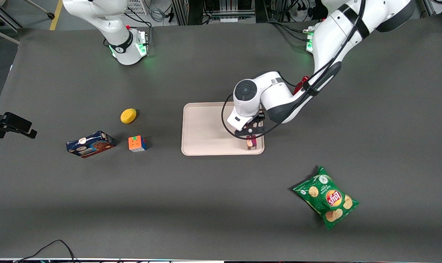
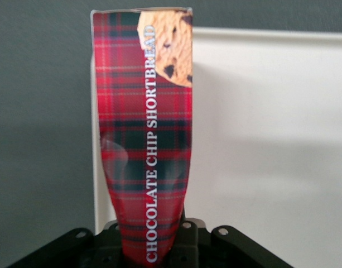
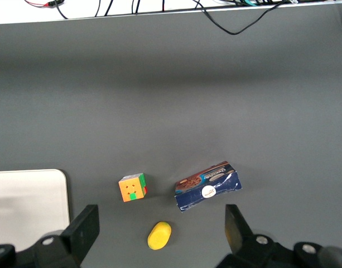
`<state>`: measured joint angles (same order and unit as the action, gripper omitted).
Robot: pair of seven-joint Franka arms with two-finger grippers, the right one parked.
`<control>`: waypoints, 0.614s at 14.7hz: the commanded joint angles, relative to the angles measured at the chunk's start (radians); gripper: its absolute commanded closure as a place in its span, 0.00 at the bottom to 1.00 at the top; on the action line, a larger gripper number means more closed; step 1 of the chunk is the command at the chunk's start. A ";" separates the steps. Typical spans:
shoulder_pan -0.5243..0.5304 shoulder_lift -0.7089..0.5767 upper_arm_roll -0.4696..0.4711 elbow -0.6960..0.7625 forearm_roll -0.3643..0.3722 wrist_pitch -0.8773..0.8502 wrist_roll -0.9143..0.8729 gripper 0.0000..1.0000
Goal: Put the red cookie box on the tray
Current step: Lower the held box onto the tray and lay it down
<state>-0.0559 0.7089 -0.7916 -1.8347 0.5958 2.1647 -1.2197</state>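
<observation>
My left gripper (image 1: 251, 133) hangs over the pale pink tray (image 1: 206, 128), at the corner nearest the front camera on the working arm's side. It is shut on the red cookie box (image 1: 251, 142), which sticks out toward the front camera and shows end-on from the front. In the left wrist view the tartan carton (image 2: 145, 139) runs out from the gripper (image 2: 151, 245), pinched narrow between the jaws. Its outer end lies over the rim of the tray (image 2: 260, 139). Whether that end touches the tray I cannot tell.
Toward the parked arm's end lie a dark blue cookie box (image 1: 90, 144), a colour cube (image 1: 137, 143) and a yellow oval object (image 1: 128, 115). A green chips bag (image 1: 327, 197) lies nearer the front camera than the tray, toward the working arm's end.
</observation>
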 commanded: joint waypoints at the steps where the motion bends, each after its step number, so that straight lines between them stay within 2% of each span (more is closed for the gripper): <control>1: 0.002 -0.026 -0.001 -0.073 0.051 0.076 -0.040 1.00; 5: 0.002 -0.023 -0.003 -0.075 0.108 0.080 -0.038 1.00; 9: 0.004 -0.023 -0.001 -0.077 0.124 0.084 -0.038 1.00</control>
<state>-0.0559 0.7088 -0.7915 -1.8921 0.6953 2.2331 -1.2331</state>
